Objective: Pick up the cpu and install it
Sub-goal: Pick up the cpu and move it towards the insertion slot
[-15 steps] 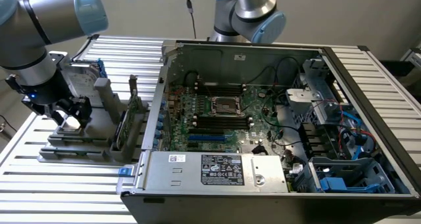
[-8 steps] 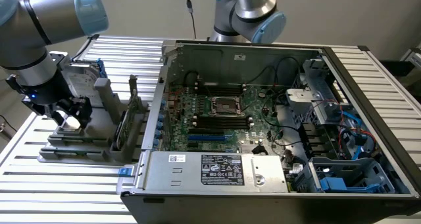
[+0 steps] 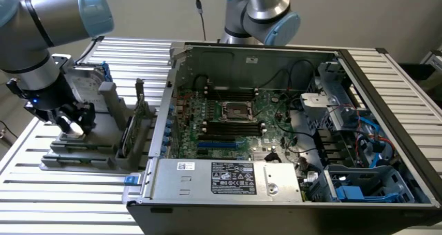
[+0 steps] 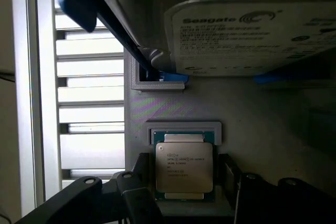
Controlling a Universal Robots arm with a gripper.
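The jaws stand wide and hold nothing. One black finger [image 4: 139, 198] is on each side of the cpu [image 4: 184, 167], and the chip lies flat between them. The cpu sits with its dull silver top up, printed lettering showing, in a shallow square recess of a grey holder [image 4: 262, 129]. Whether the fingers touch its edges cannot be told.

Just beyond the cpu, on the same holder, a silver hard drive [image 4: 247, 35] with a white label stands on edge, with a blue bracket [image 4: 173, 78] at its foot.

In the exterior view, the jaws hang low over the holder [image 3: 90, 157] at the middle left of the frame. The arm [image 3: 41, 43] comes down to them from the upper left corner. The hard drive [image 3: 86, 82] stands just behind the wrist, and a dark upright card [image 3: 131, 136] stands in the holder's edge nearest the case.

The holder rests on a ribbed metal table [image 3: 69, 193]. An open computer case [image 3: 386, 116] fills the centre and the exterior view's right, well apart from the cpu. Inside it lies the green motherboard [image 3: 228, 126] with its square socket [image 3: 237, 111] near the middle, and a grey power supply [image 3: 228, 179] along the near edge. A second arm joint [image 3: 266, 12] shows behind the case at the top centre.
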